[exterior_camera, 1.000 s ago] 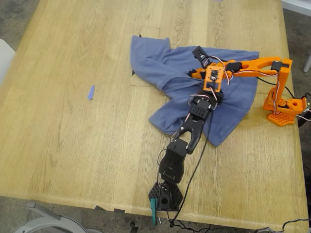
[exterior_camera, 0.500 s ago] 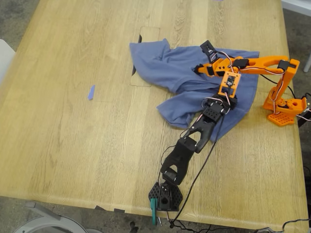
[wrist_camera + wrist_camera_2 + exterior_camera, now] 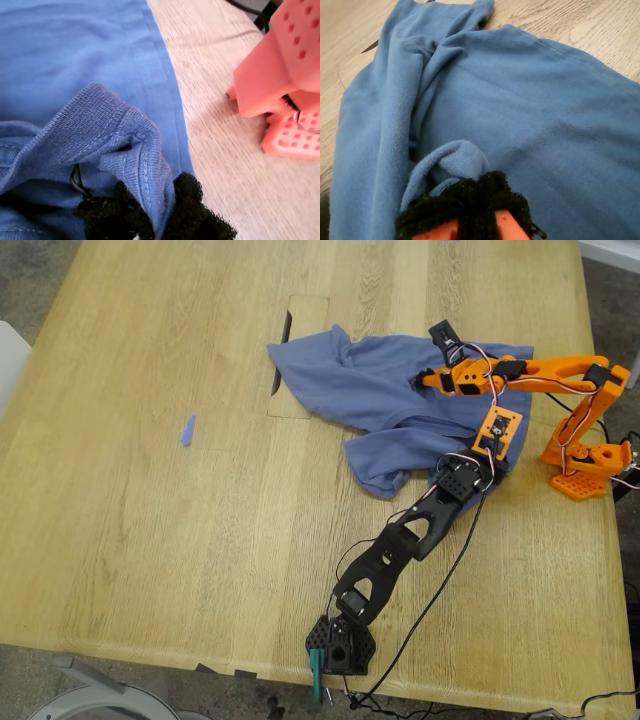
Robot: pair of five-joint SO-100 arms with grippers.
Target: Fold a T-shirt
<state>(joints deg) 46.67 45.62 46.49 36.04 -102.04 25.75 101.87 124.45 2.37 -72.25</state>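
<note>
The slate-blue T-shirt (image 3: 380, 380) lies bunched on the wooden table, toward the exterior view's right, with its print hidden. My first gripper (image 3: 498, 432), on the black arm, is shut on a doubled-over hem of the T-shirt (image 3: 125, 145) close to the orange arm's base; its black padded fingertips (image 3: 192, 210) pinch the cloth. My second gripper (image 3: 425, 380), on the orange arm, is shut on a raised fold of the T-shirt (image 3: 455, 160) near the garment's middle. Beyond my second gripper (image 3: 465, 190) the cloth spreads in long creases.
The orange arm's base (image 3: 585, 465) stands at the exterior view's right table edge, seen also as the orange base (image 3: 280, 75). The black arm's base (image 3: 340, 645) sits at the near edge with cables trailing. A blue tape scrap (image 3: 187, 430) lies in the exterior view's left half.
Both arms moved toward the exterior view's right, dragging the T-shirt with them. Its lower part bunched up and left the middle of the table.
</note>
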